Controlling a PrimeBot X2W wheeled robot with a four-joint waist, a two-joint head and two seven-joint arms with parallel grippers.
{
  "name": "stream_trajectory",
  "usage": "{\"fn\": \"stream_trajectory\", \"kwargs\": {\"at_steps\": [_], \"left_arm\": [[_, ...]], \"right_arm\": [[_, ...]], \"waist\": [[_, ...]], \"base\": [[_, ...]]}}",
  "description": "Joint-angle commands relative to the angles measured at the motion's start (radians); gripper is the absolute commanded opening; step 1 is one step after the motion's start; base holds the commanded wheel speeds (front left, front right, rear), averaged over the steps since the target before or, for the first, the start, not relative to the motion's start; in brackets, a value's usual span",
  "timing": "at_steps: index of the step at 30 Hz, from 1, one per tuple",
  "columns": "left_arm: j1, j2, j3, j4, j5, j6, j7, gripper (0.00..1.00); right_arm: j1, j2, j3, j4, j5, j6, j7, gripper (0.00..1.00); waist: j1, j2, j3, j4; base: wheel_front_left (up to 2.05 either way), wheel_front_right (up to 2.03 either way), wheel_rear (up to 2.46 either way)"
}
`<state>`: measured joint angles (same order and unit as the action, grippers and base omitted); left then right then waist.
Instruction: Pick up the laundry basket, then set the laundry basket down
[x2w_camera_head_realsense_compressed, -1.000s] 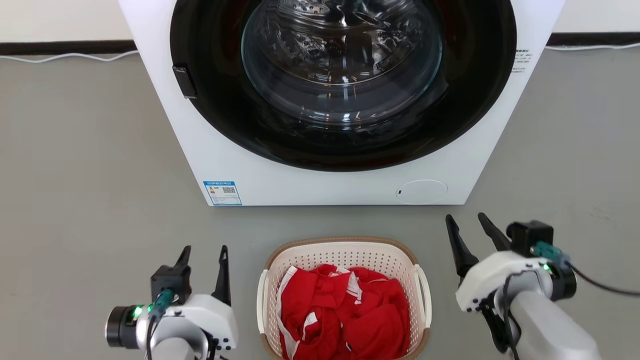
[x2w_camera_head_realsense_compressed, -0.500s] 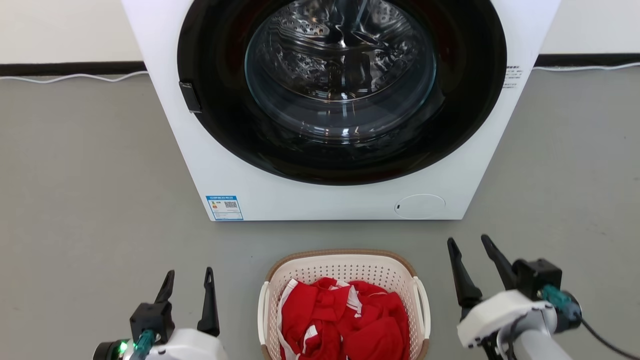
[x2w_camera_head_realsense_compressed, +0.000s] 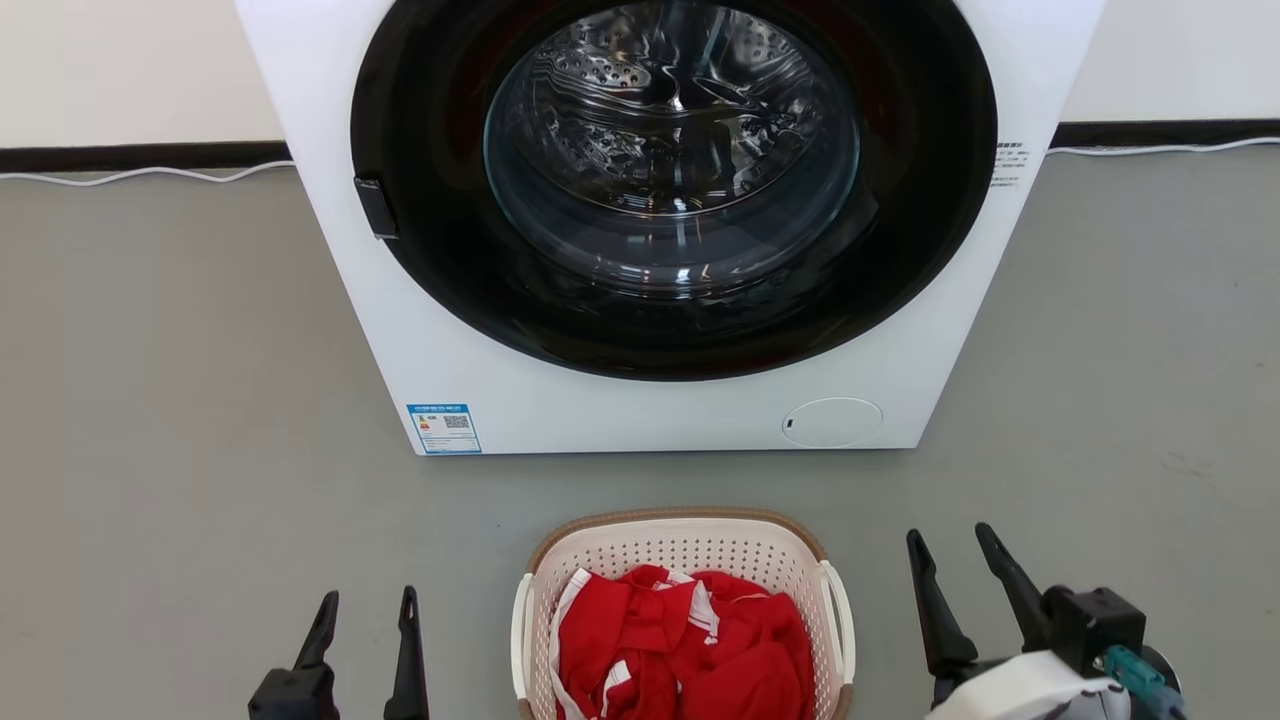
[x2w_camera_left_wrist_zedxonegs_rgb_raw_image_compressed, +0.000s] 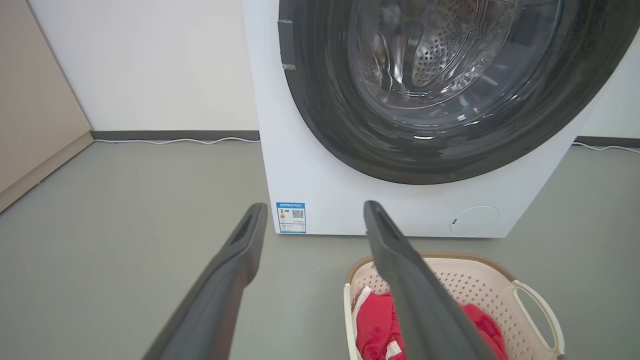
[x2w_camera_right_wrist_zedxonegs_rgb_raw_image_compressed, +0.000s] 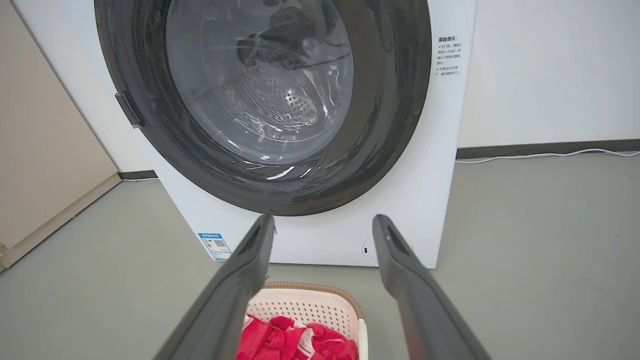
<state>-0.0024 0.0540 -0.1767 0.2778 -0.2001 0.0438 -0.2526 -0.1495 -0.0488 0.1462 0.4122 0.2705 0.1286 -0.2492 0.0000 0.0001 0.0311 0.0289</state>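
Observation:
The laundry basket (x2w_camera_head_realsense_compressed: 686, 548), cream with perforated walls, a brown rim and white side handles, stands on the grey floor just before the washing machine and holds red and white cloth (x2w_camera_head_realsense_compressed: 680, 650). My left gripper (x2w_camera_head_realsense_compressed: 365, 603) is open at the basket's left, apart from it. My right gripper (x2w_camera_head_realsense_compressed: 950, 540) is open at its right, also clear of the handle. In the left wrist view the basket (x2w_camera_left_wrist_zedxonegs_rgb_raw_image_compressed: 480, 285) lies under and right of my open left gripper (x2w_camera_left_wrist_zedxonegs_rgb_raw_image_compressed: 312, 206). In the right wrist view the basket (x2w_camera_right_wrist_zedxonegs_rgb_raw_image_compressed: 310, 302) sits low, seen between the fingers of my open right gripper (x2w_camera_right_wrist_zedxonegs_rgb_raw_image_compressed: 324, 218).
The white washing machine (x2w_camera_head_realsense_compressed: 640, 410) with its round dark glass door (x2w_camera_head_realsense_compressed: 672, 180) shut stands right behind the basket. A white cable (x2w_camera_head_realsense_compressed: 150, 175) runs along the dark skirting at the wall. Grey floor spreads to both sides.
Both grippers have dropped toward the bottom edge of the head view, still open. The head camera has shifted, so the washing machine and basket sit lower in the picture.

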Motion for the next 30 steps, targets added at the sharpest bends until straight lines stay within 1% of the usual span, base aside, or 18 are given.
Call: {"fn": "stream_trajectory", "kwargs": {"at_steps": [1,13,20,30], "left_arm": [[-0.006,0.007,0.041,-0.036,0.008,-0.003,-0.009,1.0],[0.043,-0.003,0.056,-0.064,0.009,-0.011,-0.009,1.0],[0.04,-0.003,0.044,-0.062,0.004,-0.007,-0.009,1.0],[0.038,-0.004,0.032,-0.065,-0.012,-0.02,-0.009,1.0]], "right_arm": [[0.005,-0.002,0.016,-0.036,-0.01,0.002,-0.013,1.0],[0.033,-0.002,0.005,-0.057,-0.027,0.002,-0.013,1.0],[0.033,-0.002,0.008,-0.057,-0.017,0.002,-0.013,1.0],[0.024,-0.001,0.012,-0.052,-0.008,0.002,-0.013,1.0]], "waist": [[0.0,-0.0001,-0.001,-0.001],[0.0,-0.0001,-0.006,-0.004],[0.0,-0.0001,0.0,-0.005],[0.0,-0.0001,0.005,-0.01]], "base": [[0.0,0.0,0.0],[0.0,0.0,0.0],[0.0,0.0,0.0],[0.0,0.0,0.0]]}}
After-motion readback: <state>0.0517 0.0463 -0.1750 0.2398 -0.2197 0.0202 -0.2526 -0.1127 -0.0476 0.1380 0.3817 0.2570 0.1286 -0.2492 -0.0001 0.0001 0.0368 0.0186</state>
